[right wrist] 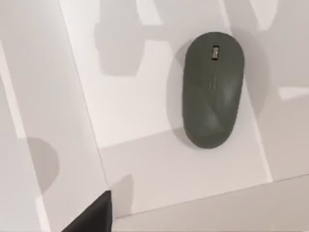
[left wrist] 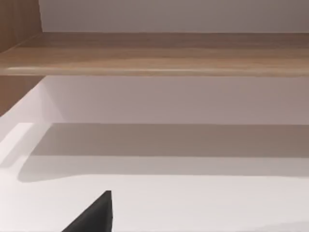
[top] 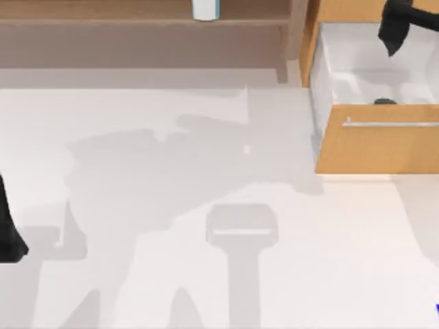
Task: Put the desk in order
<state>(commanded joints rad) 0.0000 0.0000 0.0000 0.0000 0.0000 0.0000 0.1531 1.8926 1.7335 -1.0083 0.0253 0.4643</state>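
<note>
Where the drawer (top: 374, 103) stands pulled open at the desk's (top: 206, 260) far right, the right gripper (top: 394, 31) hangs above the drawer's white interior, near its back. Whether this gripper is open or closed cannot be told from the views. A dark grey-green computer mouse (right wrist: 212, 89) lies flat on the drawer floor, free of the gripper and apart from the drawer walls; in the top view only its dark edge (top: 385, 102) shows, just behind the orange-wood drawer front. The slim silver bar handle (top: 391, 124) runs across that front.

The wooden shelf unit (top: 137, 20) spans the far edge of the desk, to the left of the drawer. A white cylindrical container (top: 205, 8) stands upright on the shelf board.

The left gripper (top: 8, 229) is parked at the left edge of the desk, low over the white surface; its state likewise cannot be told. The left wrist view shows the shelf board (left wrist: 154, 53) above the white desk surface.
</note>
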